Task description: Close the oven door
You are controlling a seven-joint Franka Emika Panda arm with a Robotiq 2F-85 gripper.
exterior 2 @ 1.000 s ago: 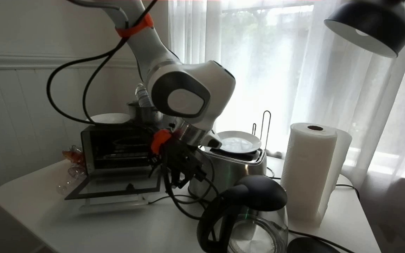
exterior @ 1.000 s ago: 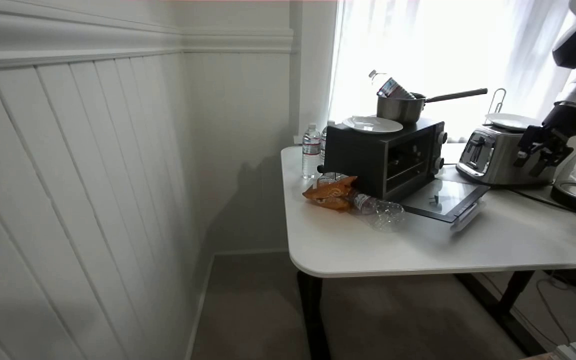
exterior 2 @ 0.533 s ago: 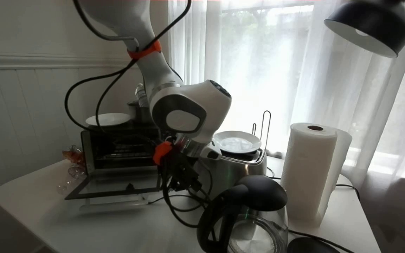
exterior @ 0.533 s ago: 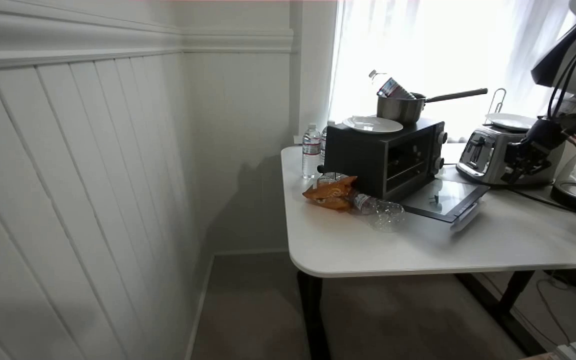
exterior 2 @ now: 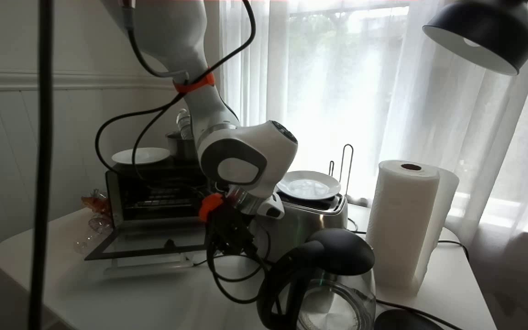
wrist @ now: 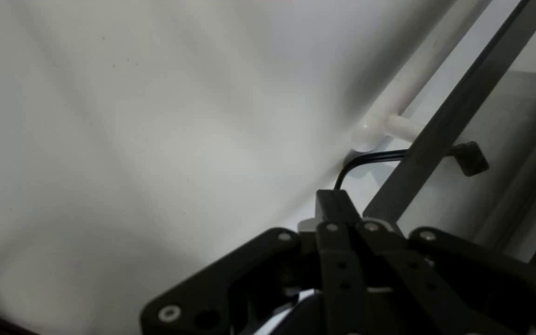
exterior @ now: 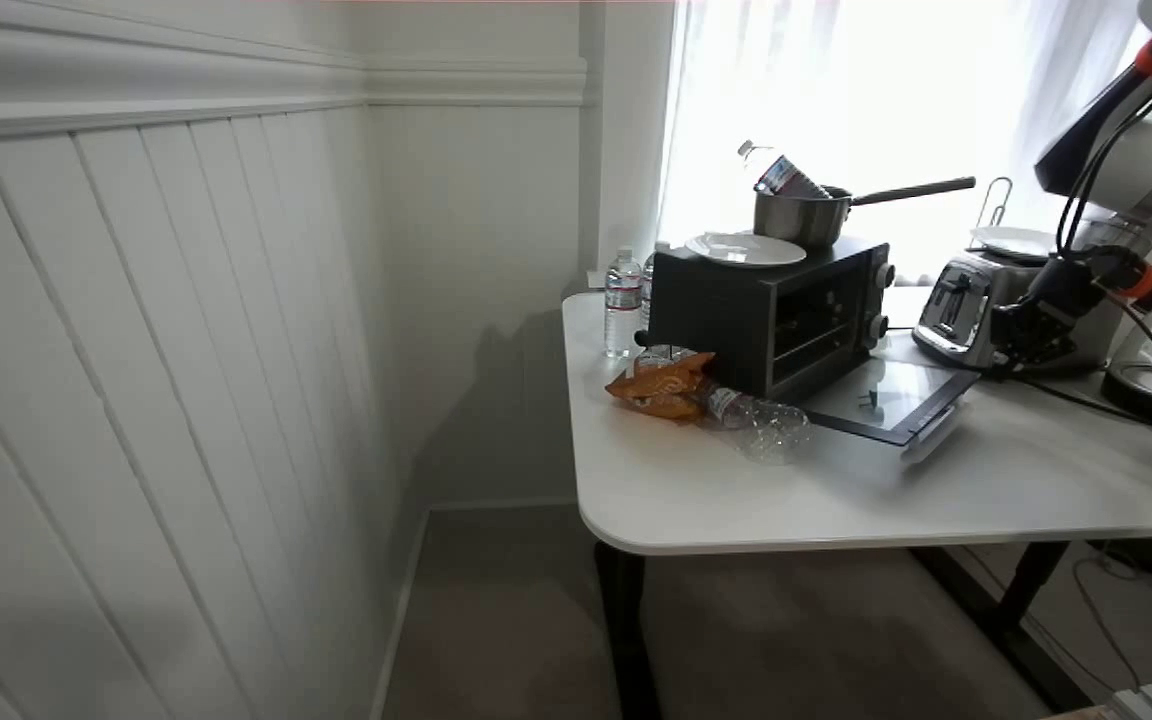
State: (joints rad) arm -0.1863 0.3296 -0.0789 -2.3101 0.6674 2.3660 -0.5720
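The oven door (exterior: 881, 395) hangs folded down in front of the black toaster oven (exterior: 711, 315), its glass facing up, in both exterior views. In the wrist view the door's dark frame (wrist: 465, 104) runs diagonally on the right, with a pale bar handle (wrist: 410, 77) along its outer side. My gripper (wrist: 336, 202) has its fingertips pressed together with nothing between them, close to the door's near corner. Whether they touch the frame cannot be told. In an exterior view the gripper (exterior: 1014, 350) sits low in front of the silver toaster, off the door's end.
The silver toaster (exterior 2: 300, 224) with a plate stands behind the gripper. A glass kettle (exterior 2: 342, 252) and a paper roll (exterior 2: 401, 224) stand beyond it. A black cable (wrist: 365, 158) passes by the door corner. An orange bag (exterior: 661, 390) and crumpled bottle (exterior: 776, 430) lie beside the oven.
The arm has come lower and nearer the door's end, leftward in an exterior view. The fingers, apart a second ago, have come together. The door has not moved.
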